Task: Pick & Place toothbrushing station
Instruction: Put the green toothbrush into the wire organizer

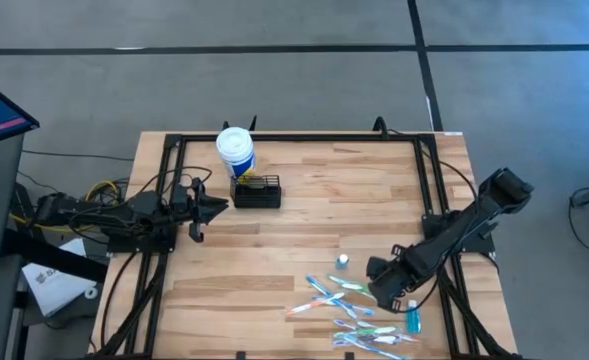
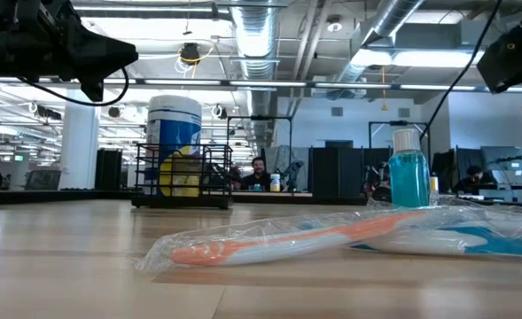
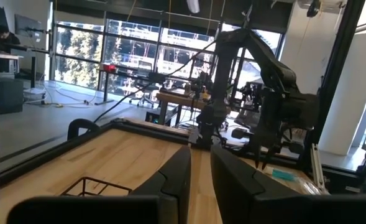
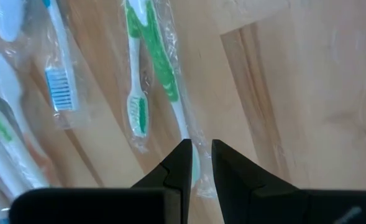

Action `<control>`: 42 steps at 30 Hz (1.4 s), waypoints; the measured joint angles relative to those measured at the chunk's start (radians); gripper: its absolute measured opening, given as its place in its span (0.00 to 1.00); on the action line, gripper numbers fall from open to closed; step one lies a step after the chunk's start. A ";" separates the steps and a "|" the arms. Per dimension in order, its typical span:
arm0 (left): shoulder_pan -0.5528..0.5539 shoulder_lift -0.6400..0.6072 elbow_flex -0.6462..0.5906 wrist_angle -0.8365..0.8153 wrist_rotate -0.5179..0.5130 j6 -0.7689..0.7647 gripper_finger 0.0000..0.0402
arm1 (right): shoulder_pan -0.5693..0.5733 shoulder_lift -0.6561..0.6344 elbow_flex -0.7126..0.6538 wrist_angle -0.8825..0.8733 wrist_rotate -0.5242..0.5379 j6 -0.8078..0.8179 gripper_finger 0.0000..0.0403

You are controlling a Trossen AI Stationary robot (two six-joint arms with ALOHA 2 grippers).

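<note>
The toothbrushing station (image 1: 257, 191), a small black wire caddy, stands on the far left part of the wooden bench (image 1: 314, 215), just beside and touching or nearly touching the white blue-labelled tub (image 1: 235, 149), which rises taller than it at its far-left corner. In the low view something yellow shows through the caddy's wires, though whether it is inside or behind cannot be told. The left tool (image 1: 217, 207) hovers above the bench just left of the caddy, apart from it, its two dark fingers (image 3: 170, 177) drawn close with only a narrow gap and nothing between them. Well apart, at the near right of the bench, lies a scatter of wrapped toothbrushes (image 1: 349, 305) in clear film, with a small white-capped blue bottle beside them and a bottle of blue liquid (image 1: 412, 318) at the pile's right edge. The right tool (image 1: 377, 270) is low over this pile, its fingers (image 4: 178, 165) nearly pressed together and empty, their tips right over the handle of a green toothbrush (image 4: 151, 68) in its wrapper.
</note>
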 joint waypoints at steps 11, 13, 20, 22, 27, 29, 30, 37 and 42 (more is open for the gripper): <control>0.000 0.000 0.000 0.007 0.000 0.000 0.14 | 0.000 0.039 0.018 0.001 -0.040 -0.014 0.13; 0.000 0.000 0.000 0.007 0.000 0.000 0.14 | 0.000 0.039 0.018 0.005 -0.040 -0.014 0.14; 0.000 0.000 0.000 0.007 0.000 0.000 0.14 | 0.000 0.039 0.018 0.010 -0.041 -0.014 0.23; 0.000 0.000 0.000 0.007 0.000 0.000 0.14 | 0.000 0.039 0.018 0.010 -0.040 -0.021 0.28; 0.000 0.000 0.000 0.007 0.000 0.000 0.14 | 0.000 0.039 0.018 0.003 -0.027 -0.057 0.38; 0.000 0.000 0.000 0.008 0.000 0.000 0.14 | 0.000 0.038 0.018 -0.001 -0.018 -0.067 0.40; 0.000 0.000 0.000 0.008 0.000 0.000 0.14 | 0.000 0.038 0.018 -0.004 -0.017 -0.070 0.41; 0.000 0.000 0.000 0.009 0.000 0.000 0.14 | 0.000 0.038 0.018 -0.014 0.005 -0.082 0.40; 0.000 0.000 0.000 0.010 0.000 0.000 0.14 | 0.000 0.037 0.006 -0.008 0.004 -0.082 0.37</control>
